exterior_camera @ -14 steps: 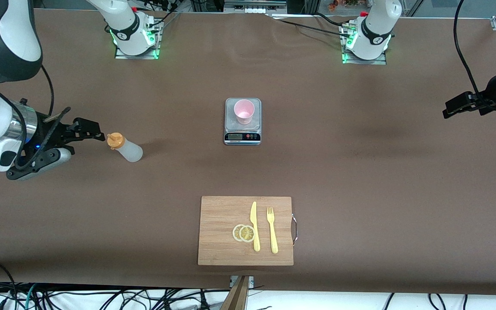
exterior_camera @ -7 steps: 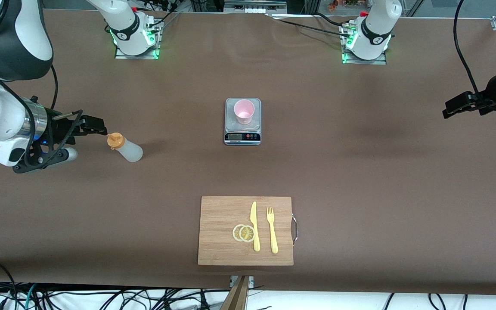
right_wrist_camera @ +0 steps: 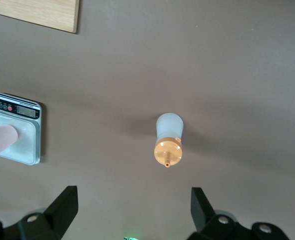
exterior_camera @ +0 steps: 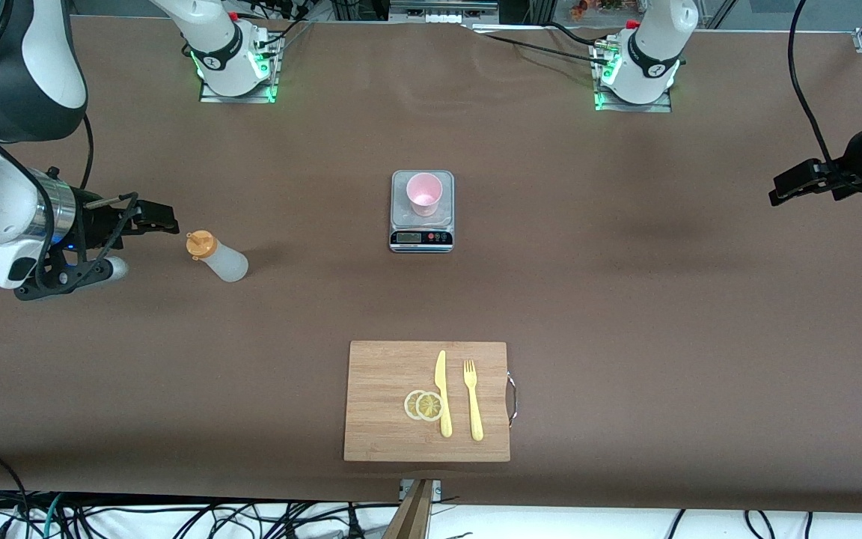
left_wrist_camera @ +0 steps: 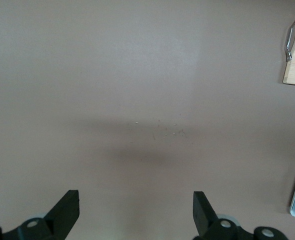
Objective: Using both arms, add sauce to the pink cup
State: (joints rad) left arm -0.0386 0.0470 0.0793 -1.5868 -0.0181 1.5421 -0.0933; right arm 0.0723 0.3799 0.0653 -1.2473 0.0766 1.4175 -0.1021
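Right gripper (exterior_camera: 165,217) spread wide, high above and to the side of the sauce (exterior_camera: 218,257), not touching; pink cup (exterior_camera: 424,194) upright on the scale (exterior_camera: 421,237)
Sauce stands toward the right arm's end of the table, open brown table (exterior_camera: 625,299) all around it and up to the scale. Cutting board (exterior_camera: 386,374) with lemon slices (exterior_camera: 423,405), knife (exterior_camera: 442,393) and fork (exterior_camera: 472,400) sits nearer the front camera, by the table edge. Left gripper (exterior_camera: 779,193) waits over bare table at the left arm's end, fingers (left_wrist_camera: 67,212) wide per left wrist view, which also catches the board's metal handle (left_wrist_camera: 290,35). Right wrist view adds sauce nozzle well beyond its fingertips (right_wrist_camera: 65,205)

Both arms hover, left gripper (left_wrist_camera: 135,215) and right gripper (right_wrist_camera: 132,212) apparently spread wide.
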